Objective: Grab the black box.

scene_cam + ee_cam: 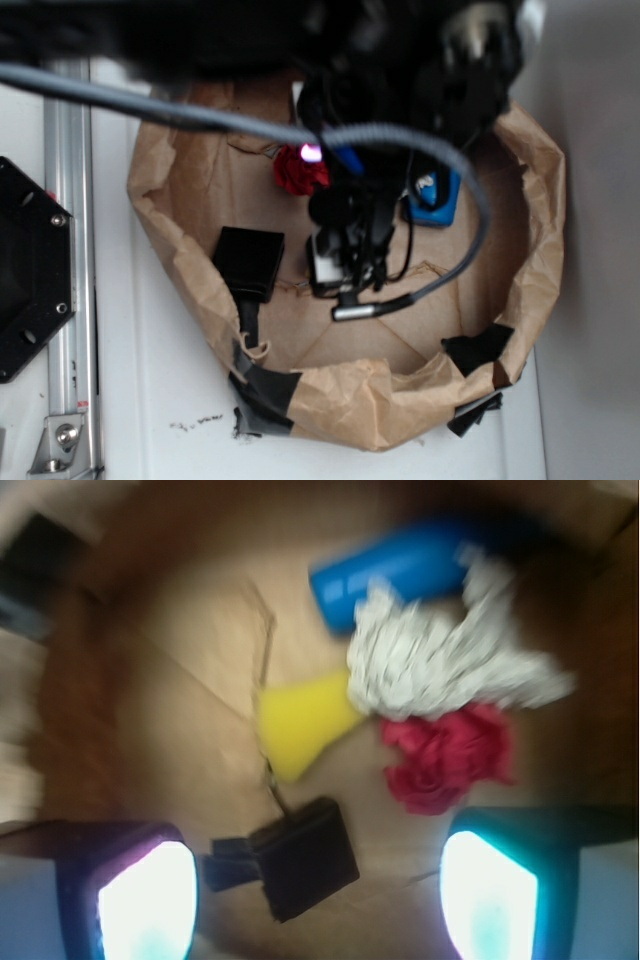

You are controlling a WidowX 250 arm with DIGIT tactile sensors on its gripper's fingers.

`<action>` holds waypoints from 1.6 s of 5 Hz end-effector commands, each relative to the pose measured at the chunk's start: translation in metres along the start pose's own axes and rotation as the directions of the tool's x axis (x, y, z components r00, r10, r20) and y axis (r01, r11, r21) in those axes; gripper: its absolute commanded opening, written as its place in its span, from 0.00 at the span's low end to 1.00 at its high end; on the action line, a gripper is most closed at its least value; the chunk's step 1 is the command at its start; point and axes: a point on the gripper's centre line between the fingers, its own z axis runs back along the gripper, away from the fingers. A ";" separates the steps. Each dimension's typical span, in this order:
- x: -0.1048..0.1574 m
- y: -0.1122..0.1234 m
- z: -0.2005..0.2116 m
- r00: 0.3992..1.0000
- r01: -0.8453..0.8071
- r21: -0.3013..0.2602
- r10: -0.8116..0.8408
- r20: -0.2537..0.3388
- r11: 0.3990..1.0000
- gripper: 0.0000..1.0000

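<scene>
- At the far left of the exterior view, a black hexagonal plate (pixel 25 270) with screws lay on the white table (pixel 180 400), beside a metal rail (pixel 68 250).
- Right of it, a brown paper nest (pixel 340 395), patched with black tape (pixel 262 392), ringed the work area.
- The black box (pixel 248 260) sat at the nest's left inner wall; in the wrist view the black box (pixel 305 858) lay at lower centre, between the 2 fingers and free of both.
- The gripper (pixel 318 900) was released, its left pad (pixel 147 900) and right pad (pixel 488 895) spread wide with nothing held.
- Above the box in the wrist view lay a yellow sponge (pixel 300 720), then a blue object (pixel 395 572), a white rag (pixel 440 655) and a red cloth (pixel 445 755) toward the right.
- Judged step: the approach, with the grasp not yet made.
- The next move likely called for descending until the pads flanked the box, then closing; the wrist view was blurred, so exact alignment was unclear.
</scene>
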 end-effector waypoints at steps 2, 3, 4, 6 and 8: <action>-0.040 -0.034 -0.077 0.991 0.106 0.014 -0.104 -0.081 0.994 1.00; -0.041 -0.038 -0.104 0.989 0.142 0.000 -0.142 -0.049 0.990 1.00; -0.044 -0.047 -0.129 0.973 0.228 0.020 -0.227 -0.031 0.973 1.00; -0.051 -0.045 -0.109 0.983 0.181 0.079 -0.182 0.004 0.980 0.00; -0.045 -0.029 -0.039 0.980 0.101 0.124 -0.120 0.158 0.987 0.00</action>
